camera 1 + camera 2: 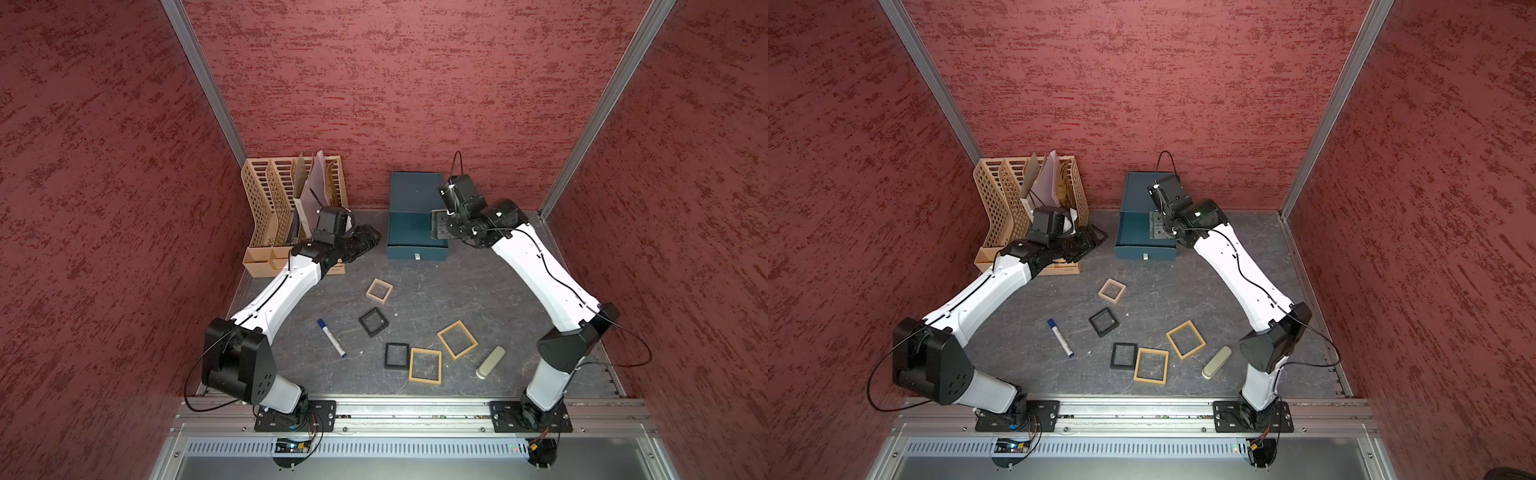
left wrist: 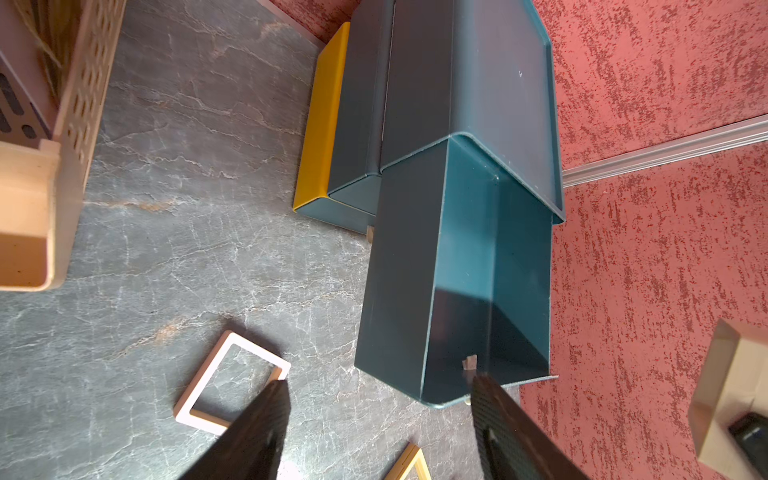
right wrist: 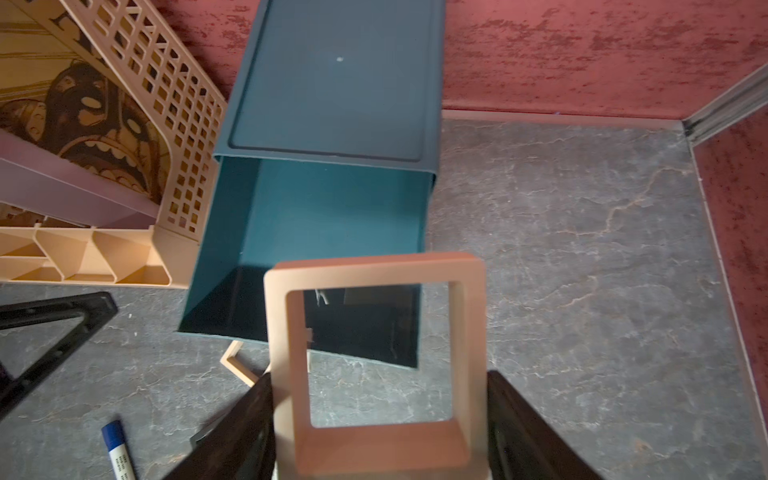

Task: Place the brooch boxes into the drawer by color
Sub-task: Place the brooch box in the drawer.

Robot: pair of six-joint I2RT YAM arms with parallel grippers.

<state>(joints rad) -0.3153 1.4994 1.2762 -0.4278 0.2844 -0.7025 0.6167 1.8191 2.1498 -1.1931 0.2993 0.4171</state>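
In both top views, a dark teal drawer chest (image 1: 415, 193) stands at upper centre against the back wall, its top drawer (image 1: 409, 232) pulled out toward the lower edge. The right pincer (image 1: 439, 226) hangs over that open drawer, clamped on a pale beige brooch box (image 1: 436, 218). The left pincer (image 1: 372, 240) hovers just left of the chest, in front of a tan file rack (image 1: 274, 199). Lower on the grey surface (image 1: 478, 282) lie a second beige brooch box (image 1: 379, 290), a black brooch box (image 1: 373, 322), a second black brooch box (image 1: 396, 356), a tan-yellow brooch box (image 1: 457, 339) and a second tan-yellow brooch box (image 1: 425, 365), with a blue-capped marker (image 1: 331, 338) and a pale green cylinder (image 1: 490, 362) among them. The left wrist view shows the left pincer (image 2: 374, 419) spread wide with nothing between its fingers (image 2: 257, 432), facing the open drawer. In the right wrist view, the right pincer's fingers (image 3: 515, 428) press the sides of the pale beige brooch box (image 3: 374, 268), which is above the open drawer's front edge.
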